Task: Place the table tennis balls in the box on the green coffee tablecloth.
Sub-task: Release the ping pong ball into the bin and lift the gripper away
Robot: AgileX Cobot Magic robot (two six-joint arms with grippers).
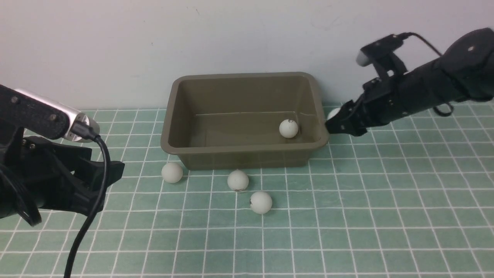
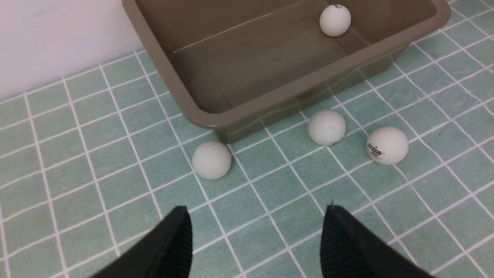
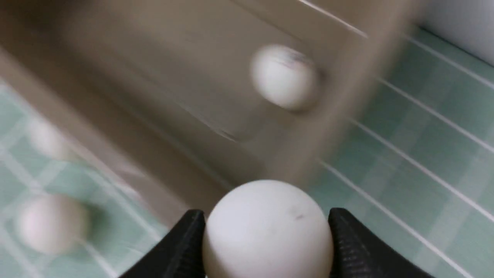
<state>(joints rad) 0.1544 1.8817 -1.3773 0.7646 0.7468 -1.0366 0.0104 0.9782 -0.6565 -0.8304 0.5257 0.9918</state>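
Right tool (image 3: 266,215): we see its two black fingers (image 3: 347,247) pressed against either side of one white ball, gripping it.
Held ball (image 1: 332,113): we find it just beside the right end of the box, about level with the rim. The right wrist view is blurred, so we cannot tell whether it is over the rim.
Left tool (image 2: 256,210): we see its fingers (image 2: 170,247) spread wide with nothing between them. It hangs over the cloth at the near left, apart from every ball.
Box (image 1: 239,147): we see it upright on the far middle of the cloth, close to the white wall (image 1: 115,46).
Ball inside (image 1: 288,128): we see one resting on the box floor near its right end, with a small dark mark on top.
Left loose ball (image 1: 172,172): we find it on the cloth just beside the box's front left corner.
Middle loose ball (image 1: 237,180): we find it on the cloth close to the front wall.
Nearest loose ball (image 1: 261,202): we see it just right of the middle one and nearer to us, with a red printed mark.
Green coffee tablecloth (image 1: 386,193): we see it covering the desk, and the box and the three loose balls sit on it.
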